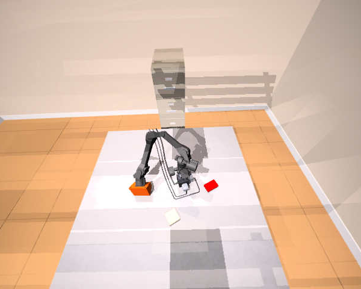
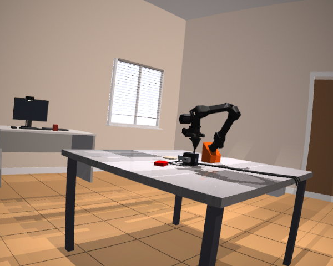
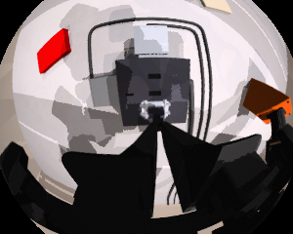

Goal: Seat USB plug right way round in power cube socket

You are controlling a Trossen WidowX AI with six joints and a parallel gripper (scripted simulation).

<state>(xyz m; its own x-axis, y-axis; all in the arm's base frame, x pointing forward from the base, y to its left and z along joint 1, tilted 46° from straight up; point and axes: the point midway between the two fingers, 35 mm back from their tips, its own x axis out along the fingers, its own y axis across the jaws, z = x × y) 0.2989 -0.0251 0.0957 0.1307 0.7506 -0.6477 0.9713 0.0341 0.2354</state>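
The black power cube [image 3: 153, 81] [image 2: 191, 158] [image 1: 183, 179] stands on the white table. In the wrist view a small silver USB plug [image 3: 154, 109] sits over the cube's top, right at my fingertips. My gripper [image 3: 158, 127] [image 2: 194, 149] points straight down over the cube and is shut on the plug. How deep the plug sits in the socket, I cannot tell. In the top view the wrist hides the cube's top.
A red flat block [image 1: 210, 185] [image 2: 161, 163] [image 3: 55, 51] lies right of the cube, a cream tile [image 1: 172, 216] in front of it. Black cables [image 1: 174, 194] [image 3: 201, 78] loop around the cube and run off the table's edge. The orange arm base [image 1: 140, 188] [image 2: 210, 153] stands to the left.
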